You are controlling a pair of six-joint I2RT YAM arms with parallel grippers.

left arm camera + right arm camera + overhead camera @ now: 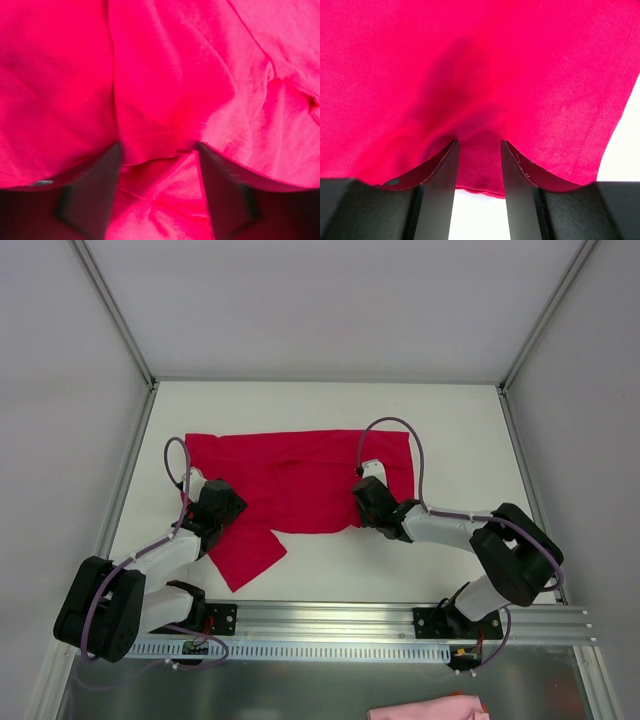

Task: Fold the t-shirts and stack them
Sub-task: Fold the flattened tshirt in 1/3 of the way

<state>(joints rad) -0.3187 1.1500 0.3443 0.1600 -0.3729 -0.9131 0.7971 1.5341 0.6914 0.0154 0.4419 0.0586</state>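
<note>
Crimson t-shirt point(300, 475) lies spread on the table point(330, 410), and the fold is just starting. Right gripper point(477, 145) is over the near hem, jaws half-closed. Left gripper point(157, 150) straddles bunched cloth, jaws wide, nothing clamped. Next, I reckon: both need a firm pinch, then both lift together.

Crimson t-shirt point(300, 485) on white table point(455, 435)

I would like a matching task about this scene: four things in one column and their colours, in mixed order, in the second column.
Things:
1. t-shirt
2. small cloth at the bottom edge of the top view
3. cables on the arms
4. rail under the arm bases

Colours:
a. purple
b. silver
c. crimson
d. pink

Pairs: 1-c, 2-d, 3-a, 4-b
</note>
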